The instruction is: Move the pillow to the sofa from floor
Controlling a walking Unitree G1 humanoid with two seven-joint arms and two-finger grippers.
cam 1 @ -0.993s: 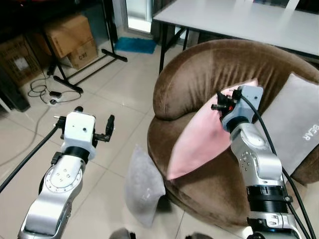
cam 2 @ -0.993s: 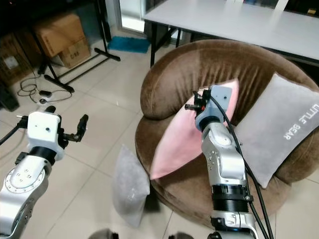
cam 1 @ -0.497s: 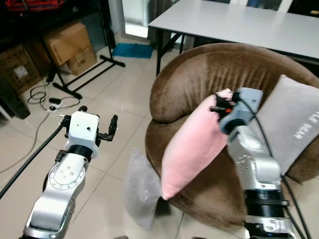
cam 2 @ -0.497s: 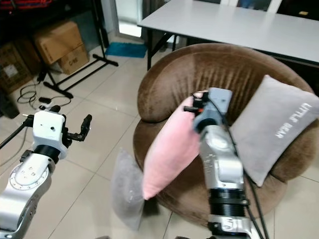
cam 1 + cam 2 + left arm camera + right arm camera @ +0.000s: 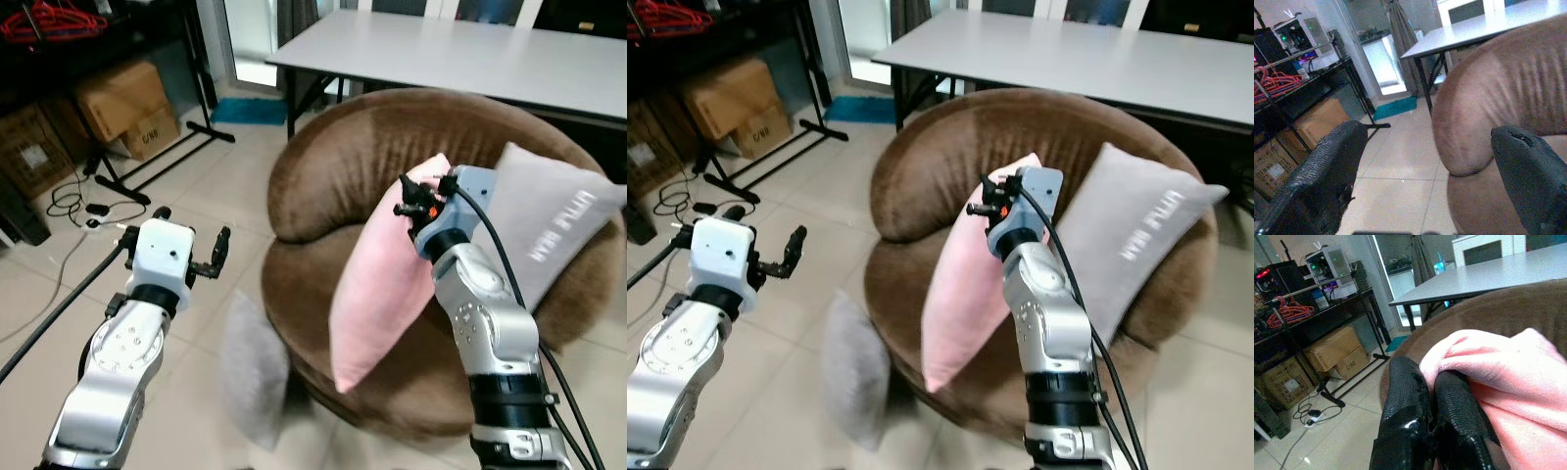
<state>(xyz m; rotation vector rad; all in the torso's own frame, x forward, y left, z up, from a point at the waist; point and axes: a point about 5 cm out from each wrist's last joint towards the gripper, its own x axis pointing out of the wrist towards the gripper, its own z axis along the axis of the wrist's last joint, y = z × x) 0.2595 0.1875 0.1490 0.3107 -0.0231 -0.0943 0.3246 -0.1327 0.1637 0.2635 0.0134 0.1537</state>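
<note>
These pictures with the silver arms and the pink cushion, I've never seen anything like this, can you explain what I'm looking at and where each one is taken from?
This is a humanoid robot with two silver arms, each ending in a gripper with two black fingers. The two wide pictures come from cameras in its head, looking down at its own arms. The two close-up pictures come from a camera on each wrist, looking along that gripper's fingers.

The right gripper is pinched shut on the top corner of a pink pillow, holding it upright against a round brown sofa. A grey pillow with lettering already leans on the sofa, and another grey pillow stands on the tiled floor against its base. The left gripper is open, holding nothing, above the floor. Behind are a table and cardboard boxes.
</note>
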